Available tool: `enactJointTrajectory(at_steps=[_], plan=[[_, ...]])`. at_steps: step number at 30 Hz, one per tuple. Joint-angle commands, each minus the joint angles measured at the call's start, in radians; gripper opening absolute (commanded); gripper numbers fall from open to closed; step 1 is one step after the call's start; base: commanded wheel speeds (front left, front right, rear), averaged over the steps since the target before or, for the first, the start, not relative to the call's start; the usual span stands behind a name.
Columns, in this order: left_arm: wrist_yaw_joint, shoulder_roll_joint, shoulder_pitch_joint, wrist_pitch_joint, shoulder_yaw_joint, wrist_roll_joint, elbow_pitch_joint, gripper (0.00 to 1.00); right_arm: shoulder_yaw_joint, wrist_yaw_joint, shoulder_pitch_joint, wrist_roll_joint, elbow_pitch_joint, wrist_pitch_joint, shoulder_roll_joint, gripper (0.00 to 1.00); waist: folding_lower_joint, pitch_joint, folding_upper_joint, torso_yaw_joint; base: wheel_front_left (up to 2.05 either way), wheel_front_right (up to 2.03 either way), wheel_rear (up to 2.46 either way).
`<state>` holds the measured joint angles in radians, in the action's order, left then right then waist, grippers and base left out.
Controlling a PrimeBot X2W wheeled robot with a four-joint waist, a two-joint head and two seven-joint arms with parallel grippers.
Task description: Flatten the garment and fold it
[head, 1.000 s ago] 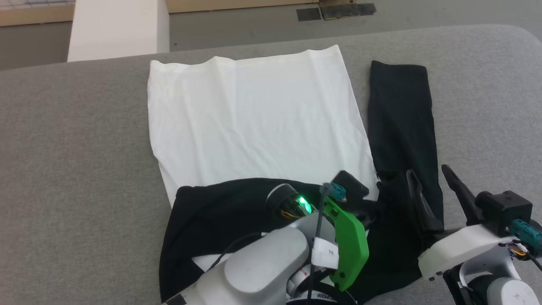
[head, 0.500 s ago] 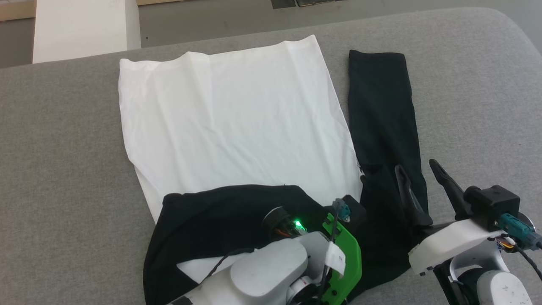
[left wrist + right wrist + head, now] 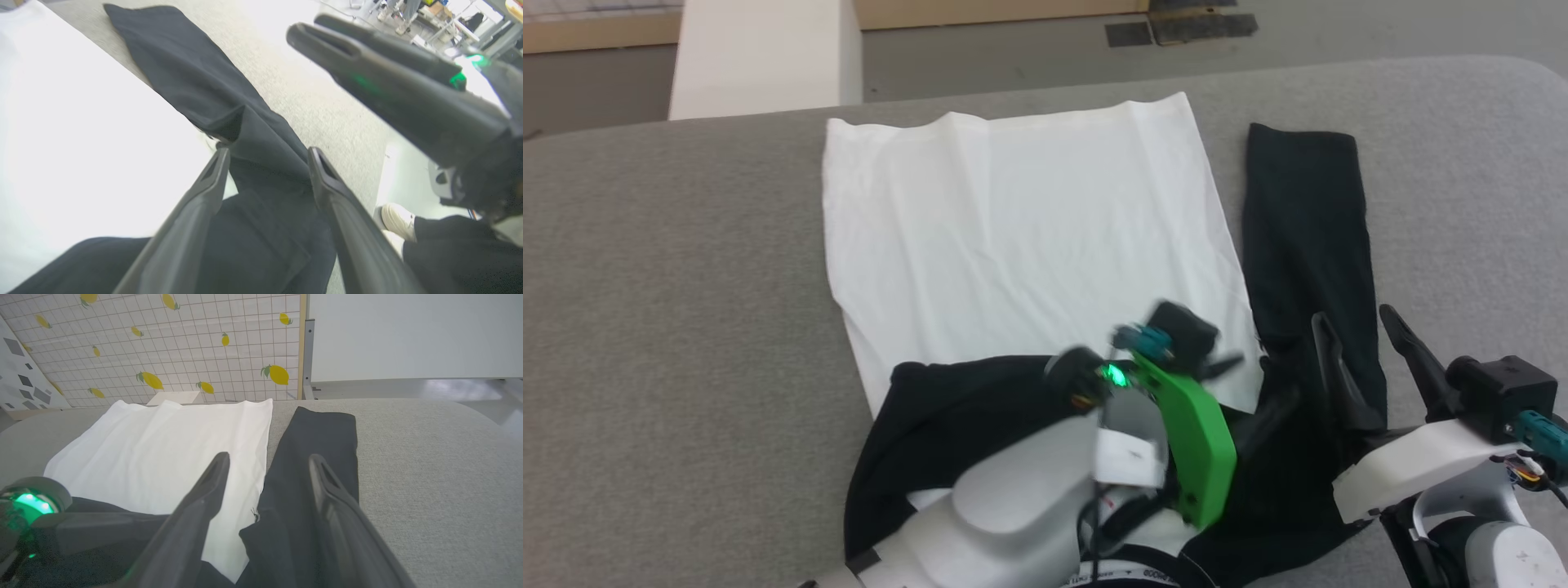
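I see the shirt [image 3: 1029,237] spread on the grey padded surface [image 3: 670,286], its white body flat and its hem close to the far edge. One black sleeve [image 3: 1303,212] lies straight just beside the body, on the side toward the surface's right edge. The other black sleeve [image 3: 964,408] is folded across the body by the near edge. My left gripper [image 3: 268,153] hangs over the black cloth where the straight sleeve meets the body, its two fingers spread apart with nothing pinched between them. My right gripper [image 3: 1353,320] sits just to its right over the same sleeve, fingers also apart and empty. The left wrist view shows a person's white shoe [image 3: 398,216] on the floor past the surface's edge.
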<state>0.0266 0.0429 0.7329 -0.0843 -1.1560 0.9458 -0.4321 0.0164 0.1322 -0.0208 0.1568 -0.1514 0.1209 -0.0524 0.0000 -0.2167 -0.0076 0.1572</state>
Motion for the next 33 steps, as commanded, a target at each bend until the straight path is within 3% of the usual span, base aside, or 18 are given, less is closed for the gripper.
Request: enactJointTrajectory(at_steps=[1,8,14,18,23,28,29,33], plan=[[-0.015,0.009,0.015,0.047,0.03,0.001,0.004,1.0,0.005,-0.002,0.003,-0.007,-0.008,0.004,0.002,1.0,0.0,0.033,0.0074,-0.038,0.0,0.0,0.0],[-0.106,0.137,-0.046,0.314,0.214,-0.022,0.053,1.0,0.028,-0.002,0.003,-0.017,-0.026,0.021,0.002,1.0,0.0,0.058,0.0074,-0.081,0.0,0.0,0.0],[-0.171,0.28,-0.157,0.345,0.401,-0.134,0.151,1.0,0.046,-0.002,-0.039,-0.015,-0.007,0.028,-0.013,1.0,0.0,0.055,0.0074,-0.104,0.0,0.0,0.0],[-0.205,0.321,-0.281,0.346,0.59,-0.256,0.248,1.0,0.07,-0.002,-0.094,-0.009,0.041,0.019,-0.022,1.0,0.0,0.041,0.0074,-0.111,0.0,0.0,0.0],[-0.225,0.301,-0.439,0.346,0.831,-0.378,0.348,1.0,0.116,-0.002,-0.19,0.005,0.143,0.016,-0.03,1.0,0.0,0.013,0.0074,-0.115,0.0,0.0,0.0],[-0.188,0.245,-0.54,0.346,0.98,-0.465,0.417,1.0,0.192,-0.002,-0.33,0.016,0.301,0.051,-0.068,1.0,0.0,-0.03,0.0074,-0.14,0.0,0.0,0.0],[-0.159,0.205,-0.567,0.346,1.043,-0.497,0.441,1.0,0.239,-0.002,-0.428,0.025,0.406,0.074,-0.095,1.0,0.0,-0.067,0.0074,-0.159,0.0,0.0,0.0],[-0.122,0.159,-0.573,0.346,1.093,-0.53,0.461,1.0,0.309,-0.002,-0.549,0.013,0.535,0.102,-0.134,1.0,0.0,-0.124,0.0074,-0.189,0.0,0.0,0.0]])
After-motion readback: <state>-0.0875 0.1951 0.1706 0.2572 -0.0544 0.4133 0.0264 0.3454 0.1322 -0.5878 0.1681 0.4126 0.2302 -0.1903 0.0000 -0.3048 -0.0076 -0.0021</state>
